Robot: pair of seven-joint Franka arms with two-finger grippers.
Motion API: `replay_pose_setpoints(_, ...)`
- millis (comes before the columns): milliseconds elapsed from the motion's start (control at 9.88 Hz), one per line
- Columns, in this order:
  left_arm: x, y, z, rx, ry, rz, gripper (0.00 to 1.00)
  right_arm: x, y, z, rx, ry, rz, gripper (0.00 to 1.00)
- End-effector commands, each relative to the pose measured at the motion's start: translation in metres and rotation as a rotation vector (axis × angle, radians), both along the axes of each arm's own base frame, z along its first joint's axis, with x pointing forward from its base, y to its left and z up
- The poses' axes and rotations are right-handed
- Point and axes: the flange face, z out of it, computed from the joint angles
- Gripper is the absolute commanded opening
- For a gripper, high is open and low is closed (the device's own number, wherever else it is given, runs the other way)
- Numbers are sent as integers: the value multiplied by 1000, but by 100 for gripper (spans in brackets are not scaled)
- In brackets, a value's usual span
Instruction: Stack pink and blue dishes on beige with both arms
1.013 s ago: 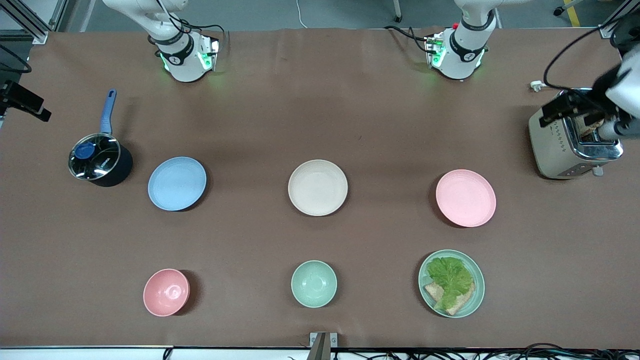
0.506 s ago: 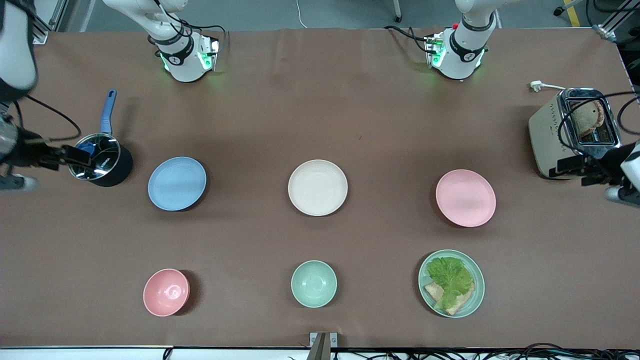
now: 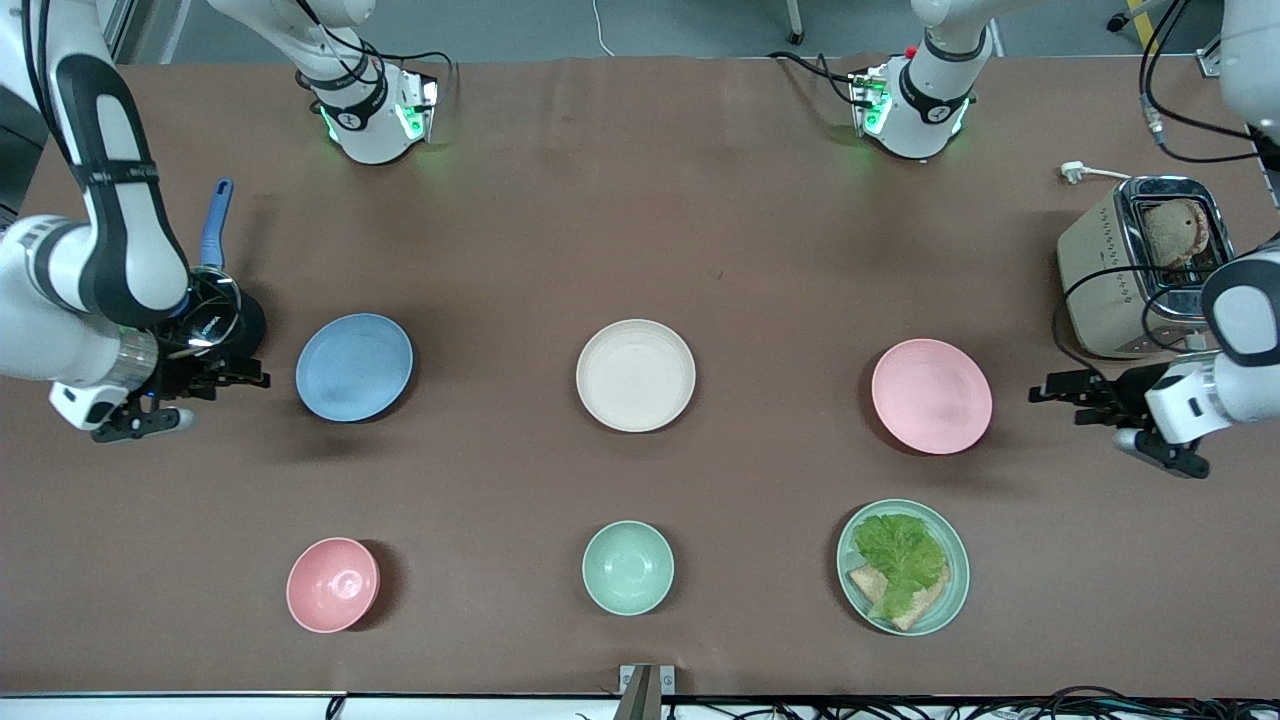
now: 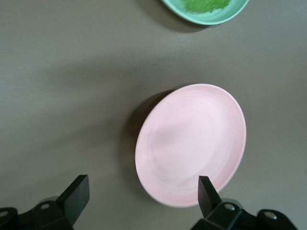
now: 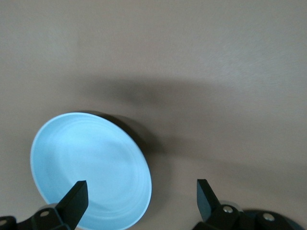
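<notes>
Round matte cream-beige plate [image 3: 635, 375] sits mid-table on the brown table surface [image 3: 640, 220], empty. Round matte light blue plate [image 3: 354, 366] lies toward the right arm's end, round matte pale pink plate [image 3: 931, 396] toward the left arm's end, all three in one row and well apart. Right gripper [image 3: 232, 377] hangs just beside the blue plate's rim, on the side toward the table's end edge, next to the dark lidded saucepan with blue handle [image 3: 205, 310]; its fingers [image 5: 72, 201] are spread wide, holding nothing. Left gripper [image 3: 1062, 390] hangs near the pink plate's rim, between it and the table's end edge, fingers [image 4: 76, 194] spread wide too, empty. Silver toaster with bread [image 3: 1140, 265] stands by that end edge. Near the front edge: small deep pink bowl [image 3: 333, 585], mint-green bowl [image 3: 628, 567], green plate with lettuce and bread [image 3: 903, 566].
</notes>
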Motion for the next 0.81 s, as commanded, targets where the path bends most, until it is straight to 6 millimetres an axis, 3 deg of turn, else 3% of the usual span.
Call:
replay_pose_setpoints(0,-4,-6,-63,-34,33,3,93,-11,-20,-41,116,-15,30,100)
replay_pose_setpoints(101,-6,-10,-78,-40,50,-6,83,-17,-20,-63,182,-13,22,100)
replay_pose_setpoints(405,-10,-21,-102,-43,85,-33,57,-41,-15,-97,206,-10,5,97)
replay_pose_setpoints(506,-10,-22,-103,-38,88,-40,42,-50,-11,-104,222,10,-6,87)
replay_pose_setpoints(709,-11,-30,-111,-28,101,-67,12,-53,-12,-106,228,21,-11,54)
